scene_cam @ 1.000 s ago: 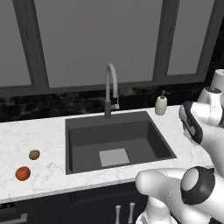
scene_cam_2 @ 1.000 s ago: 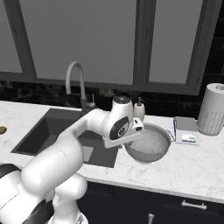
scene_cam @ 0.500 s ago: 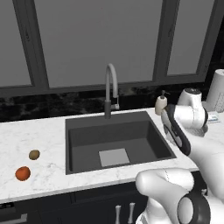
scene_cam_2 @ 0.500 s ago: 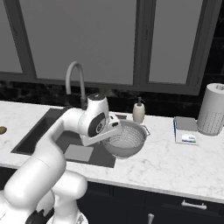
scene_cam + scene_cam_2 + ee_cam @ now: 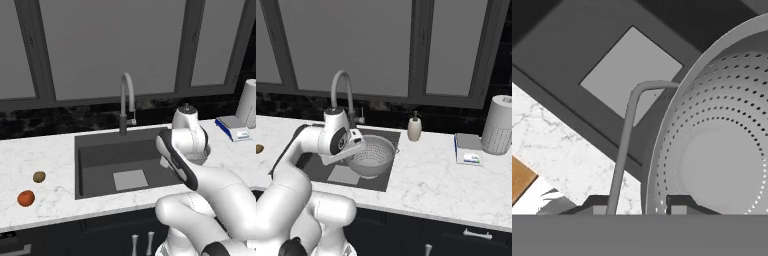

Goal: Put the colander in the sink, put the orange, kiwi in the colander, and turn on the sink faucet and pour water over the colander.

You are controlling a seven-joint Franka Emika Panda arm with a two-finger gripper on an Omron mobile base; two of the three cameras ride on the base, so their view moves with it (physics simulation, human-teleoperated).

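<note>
Claw (image 5: 637, 207) is pinching the colander (image 5: 372, 157) rim, hanging it over the sink (image 5: 311, 167) at centre frame; thin grip risks tilting, clipping the counter (image 5: 426, 180) edge.

Even, soft rendered light with faint shadows, no glare, and slightly coarse, low-resolution edges throughout.
</note>
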